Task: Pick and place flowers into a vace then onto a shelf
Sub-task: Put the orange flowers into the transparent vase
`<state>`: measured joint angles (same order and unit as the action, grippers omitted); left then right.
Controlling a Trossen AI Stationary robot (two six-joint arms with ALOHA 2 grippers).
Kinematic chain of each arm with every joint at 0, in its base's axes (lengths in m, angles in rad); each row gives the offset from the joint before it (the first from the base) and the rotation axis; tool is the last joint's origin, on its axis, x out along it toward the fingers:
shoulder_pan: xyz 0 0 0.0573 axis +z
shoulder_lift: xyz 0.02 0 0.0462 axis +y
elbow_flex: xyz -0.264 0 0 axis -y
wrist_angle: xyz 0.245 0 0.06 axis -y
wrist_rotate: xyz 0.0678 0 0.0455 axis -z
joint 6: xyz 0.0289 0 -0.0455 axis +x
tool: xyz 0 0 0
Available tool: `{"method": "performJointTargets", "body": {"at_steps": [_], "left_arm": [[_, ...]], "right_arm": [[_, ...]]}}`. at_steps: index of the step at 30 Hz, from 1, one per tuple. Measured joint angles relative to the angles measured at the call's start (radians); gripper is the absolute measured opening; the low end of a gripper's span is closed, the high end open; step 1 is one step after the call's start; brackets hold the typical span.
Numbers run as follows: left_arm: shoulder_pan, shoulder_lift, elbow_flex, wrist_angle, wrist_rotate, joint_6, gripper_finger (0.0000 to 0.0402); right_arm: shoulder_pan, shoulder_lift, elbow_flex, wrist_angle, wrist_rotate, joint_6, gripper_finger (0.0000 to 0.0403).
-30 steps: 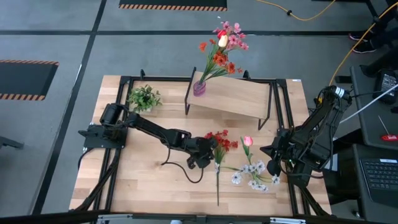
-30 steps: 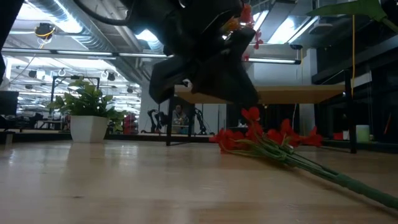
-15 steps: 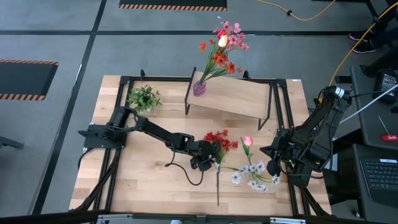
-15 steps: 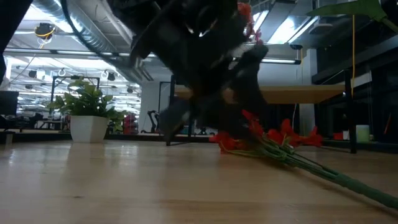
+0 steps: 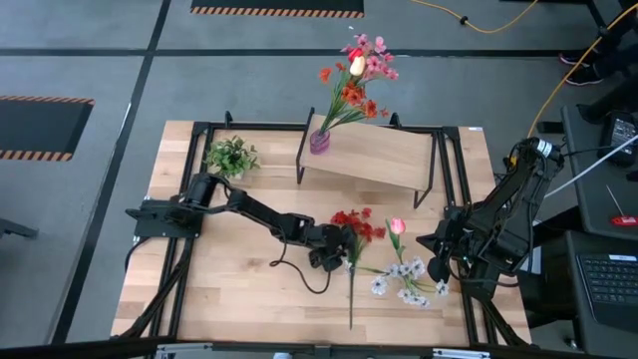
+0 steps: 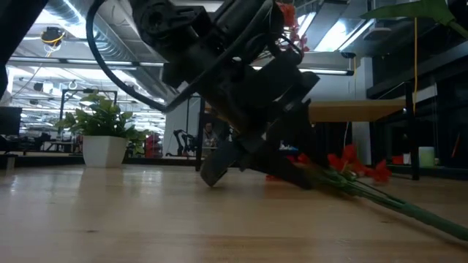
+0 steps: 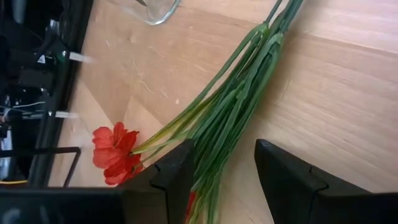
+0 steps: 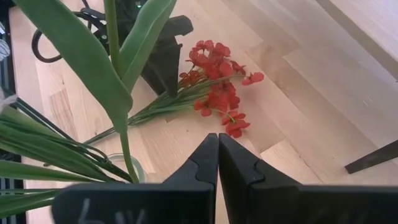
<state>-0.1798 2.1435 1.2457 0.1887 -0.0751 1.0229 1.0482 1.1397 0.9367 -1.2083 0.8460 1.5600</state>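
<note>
A red flower spray (image 5: 355,225) lies flat on the table, its green stems (image 7: 224,124) running toward the near edge. My left gripper (image 7: 224,180) is open and low over it (image 6: 256,174), one finger on each side of the stem bundle just below the blooms. A pink tulip (image 5: 397,227) and white flowers (image 5: 407,275) stand in a clear glass vase to the right. My right gripper (image 8: 217,158) is shut and empty beside them at the table's right. The shelf (image 5: 374,155) carries a purple vase (image 5: 319,142) holding mixed blooms (image 5: 356,68).
A small potted green plant (image 5: 231,157) stands at the far left. A clear glass rim (image 7: 152,7) shows on the table near the loose flowers. A black cable (image 5: 299,274) loops beside my left gripper. Black frame rails run along both table sides.
My left gripper has come down from above the red flowers to table height. It has also shifted slightly toward the right edge, and its fingers now stand astride the stems. The right arm has kept still.
</note>
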Motion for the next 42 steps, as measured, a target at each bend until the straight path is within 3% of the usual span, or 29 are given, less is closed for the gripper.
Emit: {"method": "performJointTargets", "body": {"at_steps": [4,8,12,15,17,20,26,30,34,42], "left_arm": [[0.011,0.02,0.001,0.001,0.015,-0.005,0.0166],[0.039,0.027,0.001,0.001,0.095,-0.046,0.0154],[0.06,0.034,-0.001,0.0,0.147,-0.116,0.0107],[0.063,0.035,-0.001,-0.009,0.142,-0.159,0.0049],[0.061,0.035,-0.001,-0.017,0.122,-0.176,0.0015],[0.049,0.026,-0.001,-0.026,0.068,-0.185,0.0005],[0.01,-0.023,-0.008,-0.086,-0.049,-0.098,0.0003],[-0.017,-0.082,-0.01,-0.18,-0.133,-0.057,0.0003],[-0.041,-0.144,-0.008,-0.32,-0.212,-0.078,0.0003],[-0.077,-0.25,-0.007,-0.496,-0.361,-0.101,0.0002]], "right_arm": [[0.0,0.0,0.0,0.0,0.0,0.0,0.0016],[0.0,0.0,0.0,0.002,0.0,0.002,0.0016],[0.0,0.0,0.0,0.013,0.001,0.002,0.0016],[0.0,0.0,0.0,0.02,0.001,0.002,0.0016],[0.0,0.0,0.0,0.029,0.001,0.002,0.0016],[0.0,0.0,0.0,0.032,0.001,0.002,0.0016],[0.0,-0.001,0.0,0.032,0.009,-0.016,0.0016],[0.0,-0.001,0.0,0.032,0.092,-0.046,0.0016],[0.0,-0.001,0.0,0.03,0.154,-0.05,0.0016],[-0.029,-0.001,0.0,0.03,0.156,-0.05,0.0016]]}}
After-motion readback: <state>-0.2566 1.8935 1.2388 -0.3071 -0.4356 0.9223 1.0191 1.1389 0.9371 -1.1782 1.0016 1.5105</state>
